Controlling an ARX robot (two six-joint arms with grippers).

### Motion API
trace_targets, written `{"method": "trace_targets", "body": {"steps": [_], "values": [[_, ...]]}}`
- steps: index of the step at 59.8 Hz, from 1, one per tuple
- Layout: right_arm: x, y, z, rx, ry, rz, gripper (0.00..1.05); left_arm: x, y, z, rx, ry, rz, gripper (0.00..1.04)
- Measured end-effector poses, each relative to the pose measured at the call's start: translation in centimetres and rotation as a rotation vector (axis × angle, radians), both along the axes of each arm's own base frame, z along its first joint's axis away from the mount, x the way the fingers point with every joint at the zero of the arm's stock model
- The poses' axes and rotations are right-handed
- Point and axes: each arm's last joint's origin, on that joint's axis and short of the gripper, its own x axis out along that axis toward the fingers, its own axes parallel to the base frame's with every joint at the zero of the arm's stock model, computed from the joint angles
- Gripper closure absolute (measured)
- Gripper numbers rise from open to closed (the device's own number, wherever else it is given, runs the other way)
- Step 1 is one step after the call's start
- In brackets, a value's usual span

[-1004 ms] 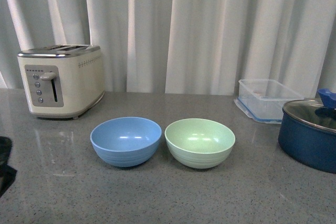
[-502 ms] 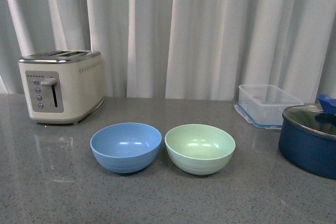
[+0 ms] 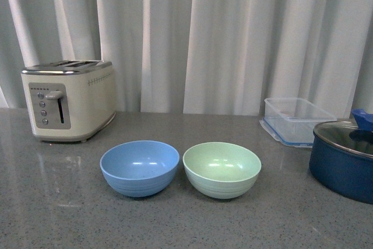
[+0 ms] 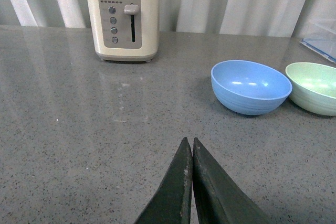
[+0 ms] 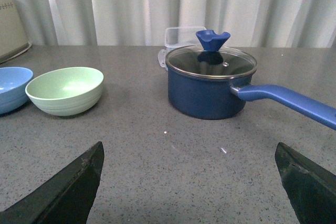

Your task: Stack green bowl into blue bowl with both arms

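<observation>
The blue bowl (image 3: 140, 167) and the green bowl (image 3: 222, 169) stand upright, side by side and empty, on the grey counter, blue on the left. Neither arm shows in the front view. In the left wrist view my left gripper (image 4: 188, 141) is shut and empty over bare counter, well short of the blue bowl (image 4: 251, 86) and the green bowl (image 4: 315, 87). In the right wrist view my right gripper (image 5: 189, 148) is open wide and empty, low over the counter, with the green bowl (image 5: 65, 90) and the blue bowl's edge (image 5: 11, 86) ahead to one side.
A cream toaster (image 3: 69, 100) stands at the back left. A clear lidded container (image 3: 294, 119) sits at the back right. A dark navy pot (image 3: 344, 160) with glass lid stands at the right edge; its long handle (image 5: 286, 103) shows in the right wrist view.
The front view has tilted: everything sits lower in the picture now. A dark arm part at the left edge one second ago has left the view. The bowls have not moved on the counter.
</observation>
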Motion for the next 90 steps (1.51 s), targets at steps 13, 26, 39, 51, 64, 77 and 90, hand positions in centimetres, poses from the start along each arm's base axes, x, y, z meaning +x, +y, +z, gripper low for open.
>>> {"method": "trace_targets", "body": {"steps": [13,26,39,51,64,77,90], "values": [[0.0,0.0,0.0,0.0,0.0,0.0,0.1,-0.7,0.0,-0.4,0.001,-0.026,0.0,1.01],[0.0,0.0,0.0,0.0,0.0,0.0,0.1,-1.5,0.0,-0.3,0.001,-0.03,0.0,1.01],[0.0,0.0,0.0,0.0,0.0,0.0,0.1,-2.1,0.0,-0.3,0.001,-0.031,0.0,1.01],[0.0,0.0,0.0,0.0,0.0,0.0,0.1,-2.4,0.0,-0.4,0.001,-0.03,0.0,1.01],[0.0,0.0,0.0,0.0,0.0,0.0,0.1,-3.6,0.0,-0.8,0.001,-0.013,0.0,1.01],[0.0,0.0,0.0,0.0,0.0,0.0,0.1,-3.7,0.0,-0.7,0.0,-0.023,0.0,0.88],[1.1,0.5,1.7,0.014,0.792,0.026,0.1,-3.7,0.0,-0.7,0.001,-0.024,-0.001,0.4]]}}
